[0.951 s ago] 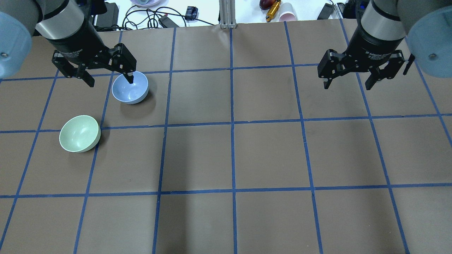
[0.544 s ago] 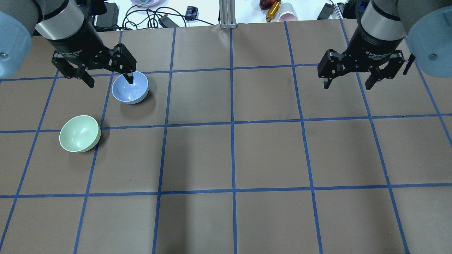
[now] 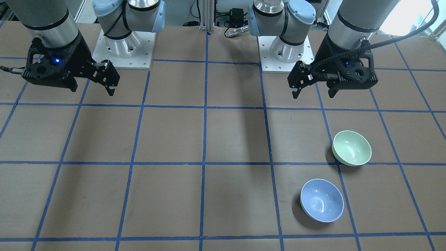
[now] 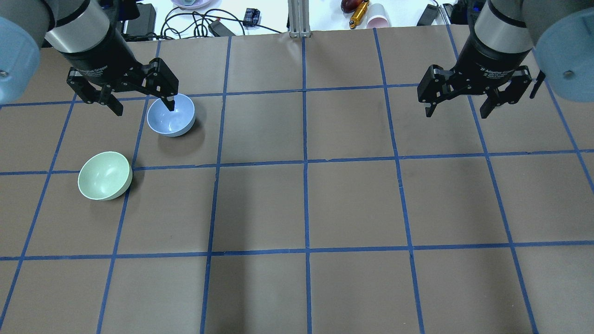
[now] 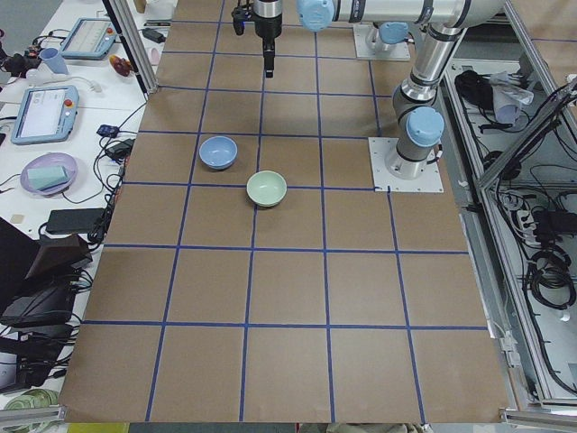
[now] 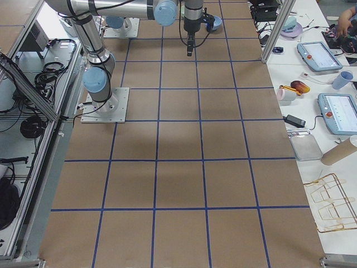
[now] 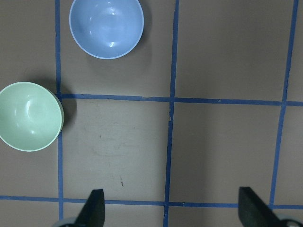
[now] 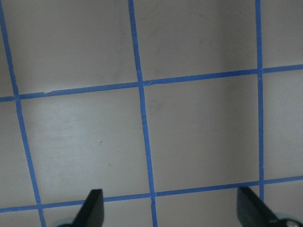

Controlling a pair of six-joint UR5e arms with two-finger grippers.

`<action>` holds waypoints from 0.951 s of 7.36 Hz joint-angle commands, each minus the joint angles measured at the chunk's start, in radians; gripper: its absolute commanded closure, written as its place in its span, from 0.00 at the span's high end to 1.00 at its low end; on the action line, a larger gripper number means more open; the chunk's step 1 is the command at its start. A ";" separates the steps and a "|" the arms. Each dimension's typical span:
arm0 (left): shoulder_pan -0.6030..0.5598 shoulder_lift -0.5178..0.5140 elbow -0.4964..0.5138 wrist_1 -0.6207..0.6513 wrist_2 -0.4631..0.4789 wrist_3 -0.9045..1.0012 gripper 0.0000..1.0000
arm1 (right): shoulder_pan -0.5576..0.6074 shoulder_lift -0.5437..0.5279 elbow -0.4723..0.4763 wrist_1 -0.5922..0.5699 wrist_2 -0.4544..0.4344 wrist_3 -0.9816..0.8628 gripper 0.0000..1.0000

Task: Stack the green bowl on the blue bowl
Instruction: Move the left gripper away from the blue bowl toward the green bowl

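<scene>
1. The green bowl (image 4: 105, 176) stands upright, mouth up, on the robot's left part of the table (image 4: 352, 204). Its rim lies just beside a crossing of the blue tape lines (image 4: 305, 162).
2. The blue bowl (image 4: 174, 121) stands upright in the neighbouring grid square, farther from the robot's base than the green bowl. The two are near each other but apart, not yet stacked.
3. The left gripper (image 4: 145, 109) hangs raised above the table, jaws spread wide and holding nothing. In the overhead view one finger (image 4: 171, 104) overlaps the blue bowl's far rim. The front-facing view shows the gripper clear of both bowls, and its wrist view shows both bowls ahead of the fingertips.
4. The right gripper (image 4: 456, 114) is likewise spread and empty. It hangs above the robot's right part of the table, well apart from both bowls.
5. The table is covered in brown paper, divided into squares by the tape. Soft arm shadows fall across it. Each arm rises from a white base plate (image 3: 104, 52) at the robot's edge.
6. Beyond the far edge is a white bench with black cables (image 4: 185, 21) and a pink cup (image 4: 378, 21). An aluminium post (image 4: 297, 18) stands at mid-edge. The left side view shows a teach pendant (image 5: 43, 113) on that bench.
</scene>
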 commanded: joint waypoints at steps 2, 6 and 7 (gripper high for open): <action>0.085 -0.017 -0.003 0.014 0.000 0.094 1.00 | 0.000 0.000 0.000 0.000 0.000 0.000 1.00; 0.361 -0.089 -0.069 0.034 -0.014 0.428 1.00 | 0.000 0.000 0.000 0.000 0.000 0.000 1.00; 0.421 -0.104 -0.112 0.110 -0.015 0.460 1.00 | 0.000 0.000 0.000 0.000 0.000 0.000 1.00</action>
